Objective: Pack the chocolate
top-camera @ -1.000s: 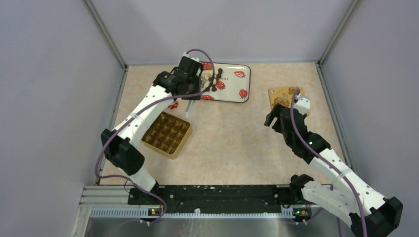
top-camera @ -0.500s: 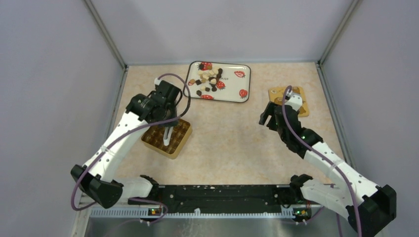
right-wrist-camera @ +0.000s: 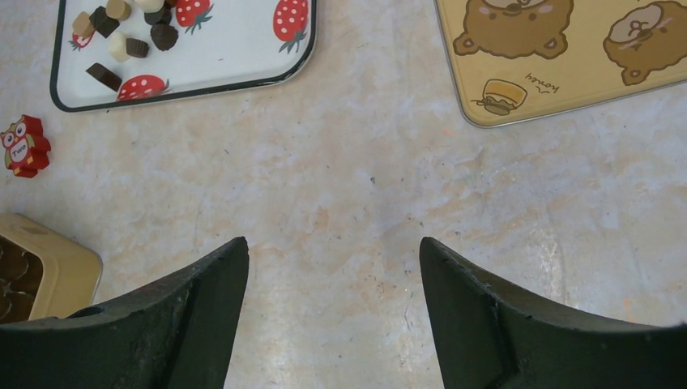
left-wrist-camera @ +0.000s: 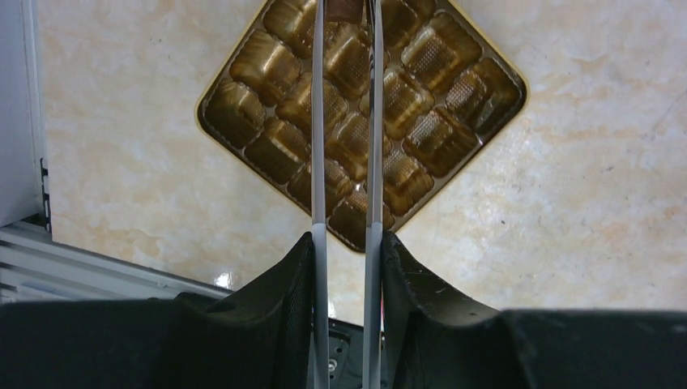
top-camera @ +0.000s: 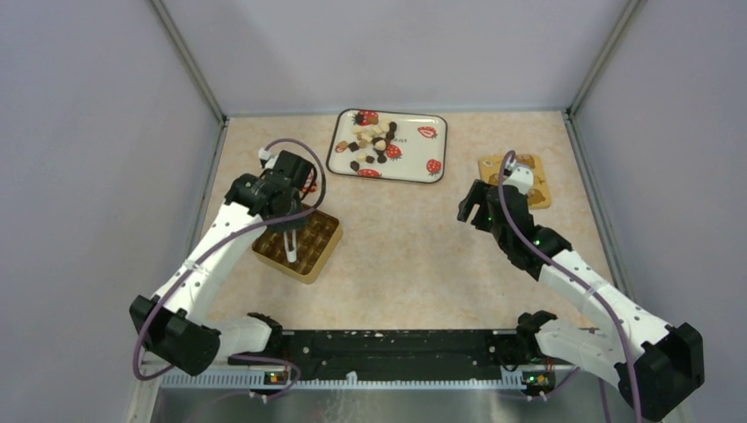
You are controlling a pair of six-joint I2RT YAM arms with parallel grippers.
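Observation:
Several small dark, light-brown and cream pieces of chocolate point(top-camera: 373, 143) point(right-wrist-camera: 121, 32) lie on a white strawberry-print tray point(top-camera: 436, 150) point(right-wrist-camera: 243, 57). My left gripper point(top-camera: 286, 220) point(left-wrist-camera: 347, 239) is shut on a pair of thin grey tongs point(left-wrist-camera: 319, 121) point(top-camera: 292, 249). The tongs point down over a gold box of moulded cells point(top-camera: 310, 257) point(left-wrist-camera: 454, 97). At the top edge of the left wrist view a brown piece point(left-wrist-camera: 346, 8) seems pinched between the tong tips. My right gripper point(top-camera: 473, 204) point(right-wrist-camera: 334, 243) hangs open over bare table.
A yellow lid printed with brown bears point(top-camera: 493, 172) point(right-wrist-camera: 559, 65) lies at the right, just behind my right wrist. A small red owl figure point(right-wrist-camera: 24, 146) point(top-camera: 309, 187) sits between the gold box and the strawberry tray. Grey walls enclose the table.
My left arm has swung back from the strawberry tray to above the gold box, tongs still gripped. My right gripper has drifted slightly left and stays open.

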